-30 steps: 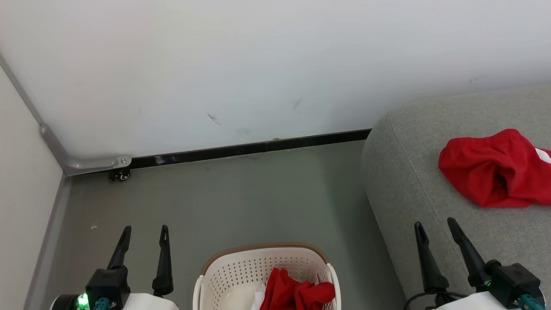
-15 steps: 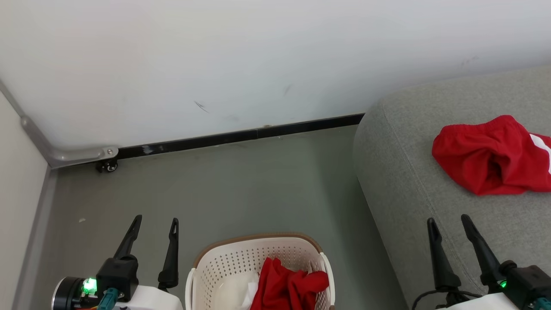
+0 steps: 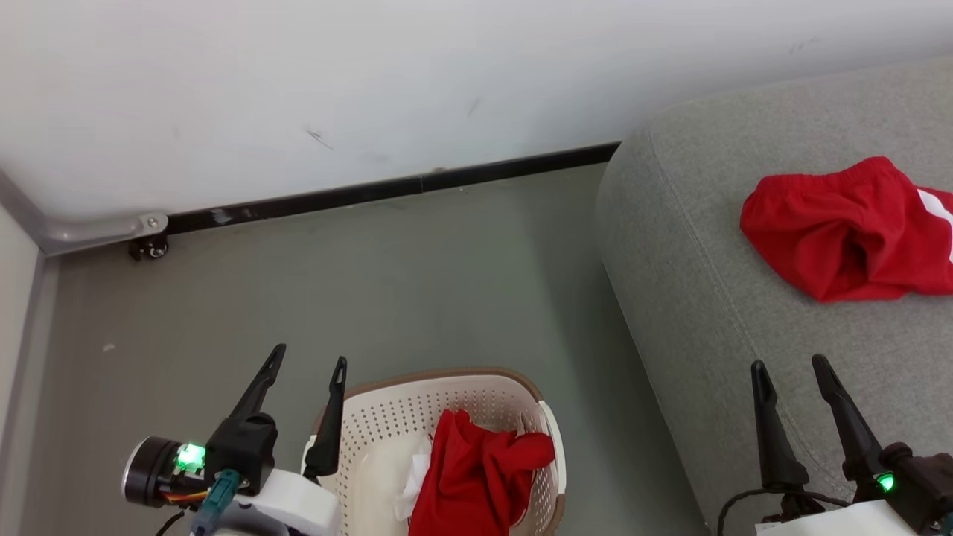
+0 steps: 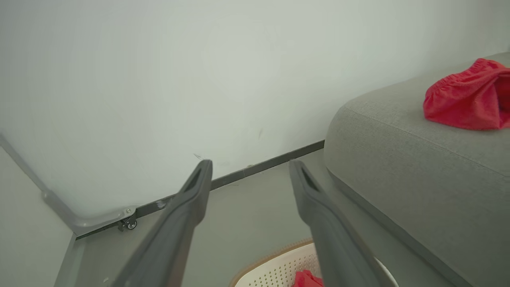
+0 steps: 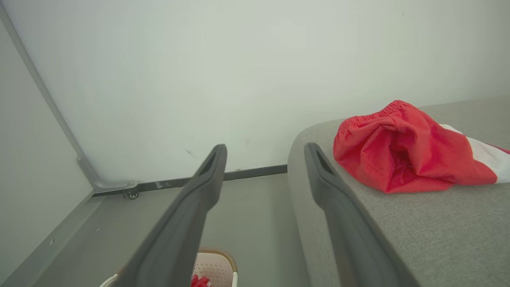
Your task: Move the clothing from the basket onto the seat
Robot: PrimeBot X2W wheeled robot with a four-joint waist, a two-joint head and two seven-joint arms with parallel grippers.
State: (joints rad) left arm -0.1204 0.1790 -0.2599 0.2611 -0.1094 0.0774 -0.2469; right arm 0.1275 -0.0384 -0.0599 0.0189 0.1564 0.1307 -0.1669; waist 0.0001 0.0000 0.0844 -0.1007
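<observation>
My left claw (image 3: pixel 310 355) and right claw (image 3: pixel 788 362) are both spread wide and hold nothing. Some red clothing (image 3: pixel 476 476) sits in the basket (image 3: pixel 447 374) on the floor. Another red piece (image 3: pixel 841 231) lies on the seat (image 3: pixel 707 298). My left claw looks close to the basket, but it is well above it.

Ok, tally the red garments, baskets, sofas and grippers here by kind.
Sofa: 1
Laundry basket: 1
Red garments: 2, striped shorts on sofa, crumpled garment in basket
Grippers: 2, left gripper, right gripper, both open
Total: 6
</observation>
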